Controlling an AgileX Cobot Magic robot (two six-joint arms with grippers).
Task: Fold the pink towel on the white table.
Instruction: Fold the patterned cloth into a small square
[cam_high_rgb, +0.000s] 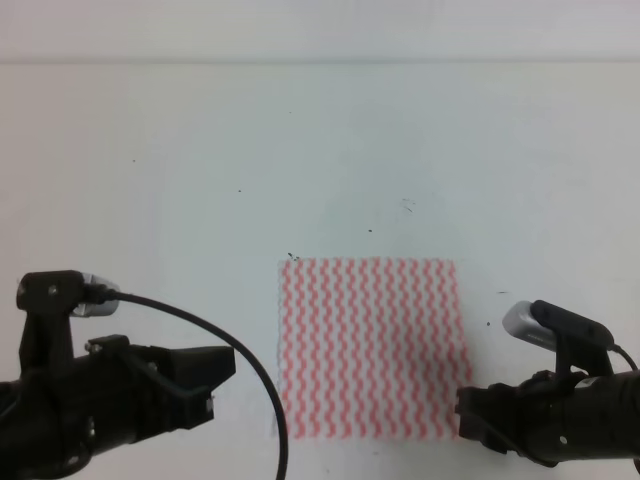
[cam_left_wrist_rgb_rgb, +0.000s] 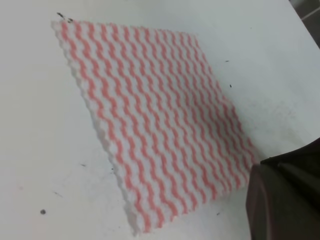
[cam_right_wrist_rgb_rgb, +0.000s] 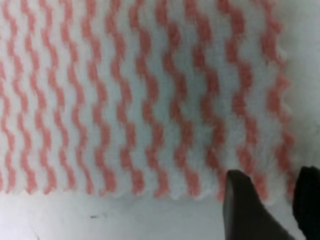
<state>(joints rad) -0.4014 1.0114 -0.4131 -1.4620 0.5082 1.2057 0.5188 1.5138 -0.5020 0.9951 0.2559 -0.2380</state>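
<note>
Jaws on the right gripper (cam_right_wrist_rgb_rgb: 270, 210) stand spread at the near right corner of the cloth, pinching nothing yet; the left gripper (cam_high_rgb: 205, 385) hangs beside it, its state impossible to tell. On the broad white speckled bench (cam_high_rgb: 180, 150) the thin square pink-and-white zigzag towel (cam_high_rgb: 370, 345) lies flat, wholly unfolded. No fold is begun. No writing shows.

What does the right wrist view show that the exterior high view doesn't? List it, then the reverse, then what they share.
Only the right wrist view: the right gripper's two dark fingertips, apart, at the pink towel's near corner.

Only the exterior high view: the whole flat square towel, the left gripper short of it, and both arms.

Both: the towel on the white table.
</note>
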